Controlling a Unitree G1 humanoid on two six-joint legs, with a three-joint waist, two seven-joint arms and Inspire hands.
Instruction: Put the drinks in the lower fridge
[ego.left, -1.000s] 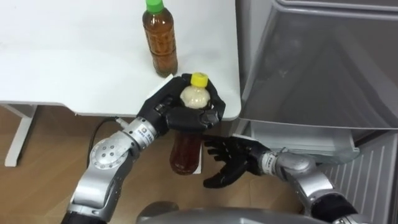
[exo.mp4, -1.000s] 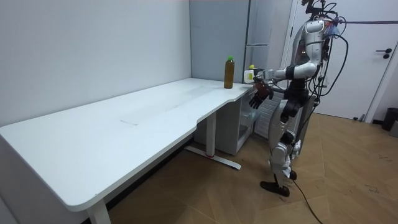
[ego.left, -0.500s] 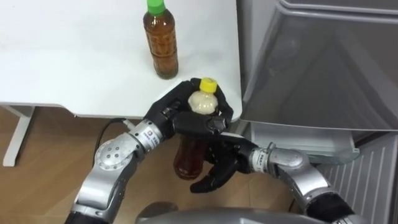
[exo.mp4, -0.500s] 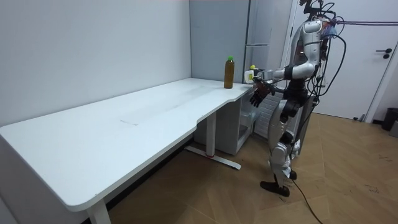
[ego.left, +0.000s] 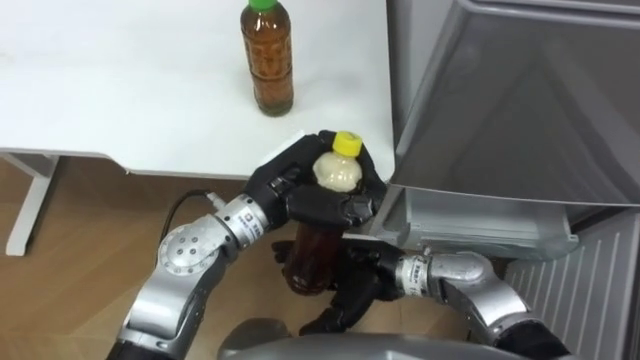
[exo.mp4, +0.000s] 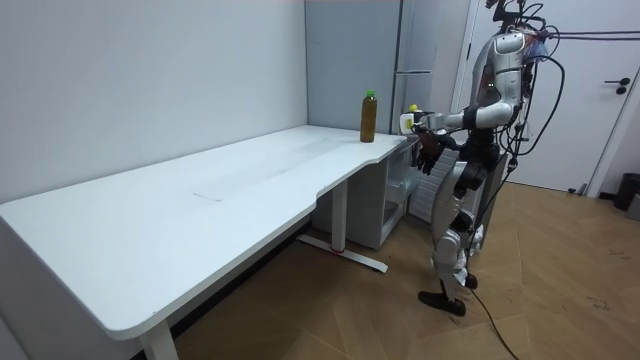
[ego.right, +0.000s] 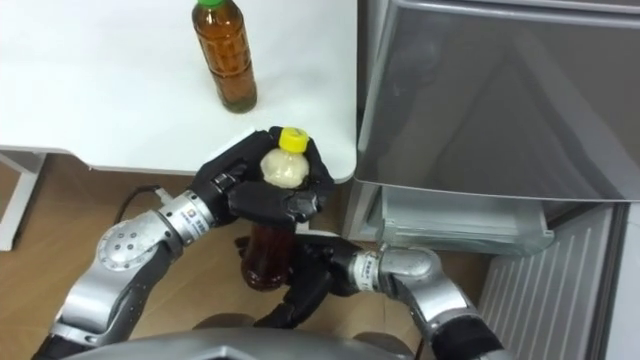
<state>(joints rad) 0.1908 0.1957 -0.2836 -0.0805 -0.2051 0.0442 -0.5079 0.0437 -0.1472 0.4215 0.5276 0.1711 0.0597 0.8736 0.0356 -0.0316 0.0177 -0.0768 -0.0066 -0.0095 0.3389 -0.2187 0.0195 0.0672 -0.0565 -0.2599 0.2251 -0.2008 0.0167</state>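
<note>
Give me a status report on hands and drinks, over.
Left hand shut on yellow-capped bottle, past the table edge. Right hand open by its base. Green-capped bottle upright on table. Fridge just right.

A long white table (ego.left: 120, 90) stands on a wooden floor (ego.left: 90, 230) against a pale wall (exo.mp4: 120, 80).

Left robot hand (ego.left: 300, 195) raised, fingers curled tight; right robot hand (ego.left: 355, 288) just beneath (fingers loose, drooping).
</note>
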